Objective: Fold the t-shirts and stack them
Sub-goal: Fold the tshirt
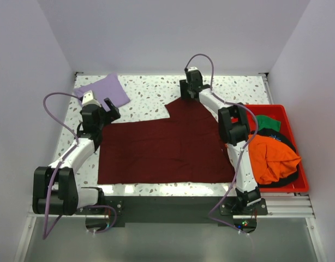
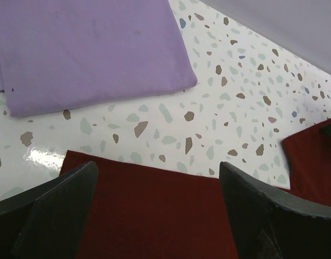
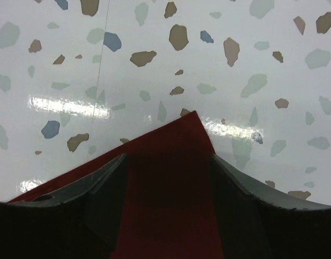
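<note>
One shirt is laid out for folding: the maroon t-shirt (image 1: 167, 147) lies spread flat across the middle of the table (image 1: 151, 93), and part of it juts toward the far side and ends in a point. I judge it is flattened like this so it can be folded in place, and that the fold has barely begun.

My right end effector (image 3: 168, 162) is down at that far point. In the right wrist view its fingers stand either side of the cloth tip at a middling gap. The fabric lies flat between them, and I see no pinch on it yet. Taking the very tip makes sense to me, since it is the loose part that has to come in over the body.

My left end effector (image 2: 157, 178) hangs by the shirt's far-left corner, fingers spread wide with nothing between them and the maroon edge just beneath. From there it could take that corner or pin the cloth. I cannot say which.

The lavender t-shirt (image 1: 105, 90) sits folded at the far left of the table, near the left end effector but apart from the maroon cloth. I take it as the base of the stack. On the right, the red bin (image 1: 274, 108) holds the orange t-shirt (image 1: 272, 158), bunched up, with the green t-shirt (image 1: 267, 123) and black t-shirt (image 1: 276, 136) on its far side, all unfolded.

The risk I see is that thin cloth on a glossy surface may slip free if the fingers close above it.
</note>
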You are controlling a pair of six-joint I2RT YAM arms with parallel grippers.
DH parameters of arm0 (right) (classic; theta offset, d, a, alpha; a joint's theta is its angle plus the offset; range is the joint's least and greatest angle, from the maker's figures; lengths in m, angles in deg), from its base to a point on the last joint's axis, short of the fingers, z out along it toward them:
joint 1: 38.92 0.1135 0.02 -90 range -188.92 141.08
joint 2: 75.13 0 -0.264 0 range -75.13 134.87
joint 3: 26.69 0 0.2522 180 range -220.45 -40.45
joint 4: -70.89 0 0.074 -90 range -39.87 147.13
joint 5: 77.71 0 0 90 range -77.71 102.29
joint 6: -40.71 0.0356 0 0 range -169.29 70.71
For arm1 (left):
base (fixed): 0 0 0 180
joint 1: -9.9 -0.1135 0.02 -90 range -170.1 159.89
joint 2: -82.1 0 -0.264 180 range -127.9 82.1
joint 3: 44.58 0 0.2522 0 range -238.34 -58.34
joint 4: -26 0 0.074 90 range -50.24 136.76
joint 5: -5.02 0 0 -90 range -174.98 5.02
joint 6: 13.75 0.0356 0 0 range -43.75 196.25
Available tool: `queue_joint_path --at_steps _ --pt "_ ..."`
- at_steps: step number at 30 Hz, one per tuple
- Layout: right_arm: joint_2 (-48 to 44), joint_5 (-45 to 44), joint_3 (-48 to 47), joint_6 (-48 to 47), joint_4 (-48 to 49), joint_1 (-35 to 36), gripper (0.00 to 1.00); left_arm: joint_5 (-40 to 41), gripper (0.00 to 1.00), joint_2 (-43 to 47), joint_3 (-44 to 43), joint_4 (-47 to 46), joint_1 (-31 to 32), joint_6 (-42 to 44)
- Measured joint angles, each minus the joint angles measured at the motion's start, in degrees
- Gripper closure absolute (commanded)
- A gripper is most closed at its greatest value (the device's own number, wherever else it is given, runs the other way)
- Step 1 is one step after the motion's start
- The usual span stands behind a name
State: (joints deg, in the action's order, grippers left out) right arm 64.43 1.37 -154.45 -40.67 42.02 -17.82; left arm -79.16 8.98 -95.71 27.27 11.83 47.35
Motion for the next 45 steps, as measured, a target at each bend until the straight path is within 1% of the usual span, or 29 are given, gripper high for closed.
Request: queue_joint_path --at_steps 7,11,12,14,15,17,18,21,24,27,28,30,32,33,36,40,44,45 --pt "2.67 0.07 -3.89 -0.44 -0.17 -0.83 0.36 0.15 0.0 0.87 0.63 0.04 0.0 0.0" --pt "4.83 0.7 -6.84 -0.44 -0.74 -1.29 0.4 0.24 0.0 1.36 0.63 0.07 0.0 0.02" --pt "5.11 1.09 -7.23 -0.39 -0.79 -1.4 0.45 0.37 0.0 1.44 0.63 0.02 0.0 0.02" --pt "5.2 1.64 -7.34 -0.37 -0.81 -1.53 0.5 0.63 0.0 1.57 0.63 0.04 0.0 0.02" --pt "5.2 1.77 -7.34 -0.31 -0.83 -1.57 0.63 0.85 0.0 1.62 0.63 0.04 0.0 0.02" --pt "5.2 1.95 -7.17 -0.37 -0.74 -1.62 0.75 1.36 0.0 1.62 0.63 0.04 0.0 0.04" --pt "5.18 1.81 -6.97 -0.46 -0.55 -1.62 0.79 1.62 0.0 1.57 0.63 0.04 -0.04 0.04" --pt "4.83 1.7 -6.05 -0.24 0.28 -1.75 0.79 3.23 0.0 0.55 0.55 0.22 -0.26 0.22" --pt "4.22 1.7 -5.09 -0.24 0.55 -1.9 0.79 5.44 0.03 -1.95 -0.11 1.49 -0.83 0.96" --pt "3.1 1.73 -3.43 -0.13 0.55 -1.9 0.79 7.91 0.1 -4.98 -1.79 3.74 -1.62 1.6" --pt "2.67 1.75 -2.8 -0.09 0.5 -1.9 0.79 8.39 0.14 -5.88 -2.38 4.44 -2.03 1.77" --pt "2.21 1.86 -2.01 0.09 0.57 -1.92 0.79 9.29 0.17 -7.3 -3.04 4.98 -3.39 2.08" --pt "2.03 2.05 -1.77 0.31 0.61 -1.92 0.79 9.55 0.24 -8.33 -3.13 5.01 -4.85 2.12" --pt "1.99 2.19 -1.66 0.42 0.63 -1.95 0.79 9.55 0.3 -8.92 -3.19 5.01 -5.42 2.16" --pt "1.68 2.99 -1.11 0.81 0.96 -1.95 0.79 9.35 0.37 -11.34 -3.8 5.2 -6.08 2.54" --pt "1.36 3.32 -0.33 1.49 1.66 -2.01 0.8 8.11 0.41 -15.21 -5.99 6.16 -6.03 2.86" --pt "0.59 4.26 1.22 2.27 2.78 -2.03 0.8 7.93 0.43 -19.15 -8.94 7.61 -6.03 3.06" --pt "0.46 4.46 1.55 2.38 3.02 -2.03 0.8 7.93 0.45 -19.87 -9.42 7.89 -6.03 3.08"
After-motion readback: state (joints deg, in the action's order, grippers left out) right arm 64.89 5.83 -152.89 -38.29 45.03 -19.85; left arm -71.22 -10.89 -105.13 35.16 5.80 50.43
